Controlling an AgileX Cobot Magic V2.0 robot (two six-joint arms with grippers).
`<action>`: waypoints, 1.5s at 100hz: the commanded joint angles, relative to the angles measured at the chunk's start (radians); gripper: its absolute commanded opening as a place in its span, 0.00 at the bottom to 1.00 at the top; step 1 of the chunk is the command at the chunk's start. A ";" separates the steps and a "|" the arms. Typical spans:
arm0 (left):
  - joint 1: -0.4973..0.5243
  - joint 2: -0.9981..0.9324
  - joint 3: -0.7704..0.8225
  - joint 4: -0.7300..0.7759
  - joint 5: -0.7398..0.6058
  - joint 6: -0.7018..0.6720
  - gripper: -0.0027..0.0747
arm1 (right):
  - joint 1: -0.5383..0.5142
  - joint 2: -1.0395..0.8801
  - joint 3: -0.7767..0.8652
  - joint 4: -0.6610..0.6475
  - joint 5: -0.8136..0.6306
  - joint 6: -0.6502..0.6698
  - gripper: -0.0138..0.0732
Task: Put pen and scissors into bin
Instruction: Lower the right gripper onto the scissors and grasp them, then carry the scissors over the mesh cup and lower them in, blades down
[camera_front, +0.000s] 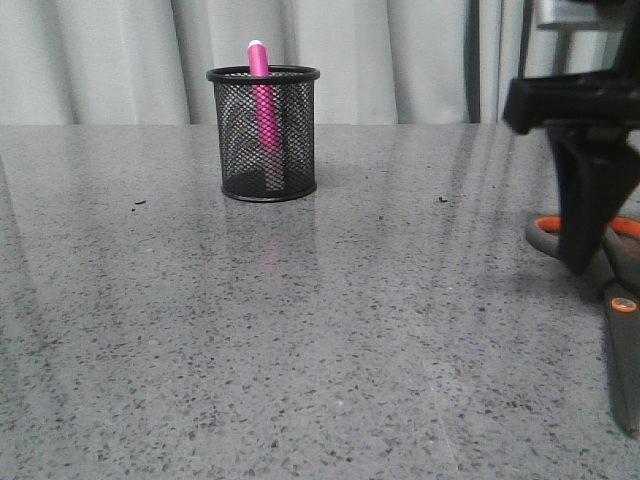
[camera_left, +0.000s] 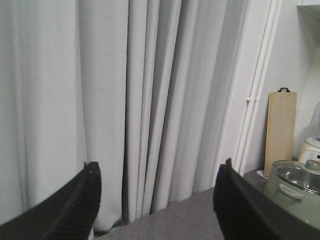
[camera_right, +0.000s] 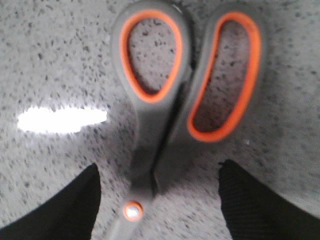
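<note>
The pink pen (camera_front: 262, 110) stands inside the black mesh bin (camera_front: 265, 133) at the back of the table, its whitish cap poking above the rim. The scissors (camera_front: 620, 290) lie flat at the right edge, grey handles with orange lining toward the back, blades toward the front. My right gripper (camera_front: 585, 255) hangs open just above the scissors. In the right wrist view the scissors (camera_right: 165, 115) lie between the open fingers (camera_right: 65, 210), the orange pivot dot low in the gap. My left gripper (camera_left: 157, 200) is open and empty, raised and facing the curtain.
The grey speckled table (camera_front: 300, 340) runs to a curtain at the back. The left wrist view shows a wooden board (camera_left: 280, 130) and a lidded pot (camera_left: 295, 190) beyond the table.
</note>
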 joint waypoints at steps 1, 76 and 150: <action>-0.002 -0.020 -0.024 -0.012 -0.036 0.001 0.60 | 0.001 0.005 -0.030 0.026 -0.053 0.027 0.68; -0.002 -0.345 0.092 0.087 -0.005 0.001 0.60 | 0.000 0.176 -0.151 -0.114 -0.257 0.108 0.07; -0.002 -0.608 0.169 0.172 0.088 0.001 0.35 | 0.130 0.355 -0.618 -0.335 -0.984 0.001 0.07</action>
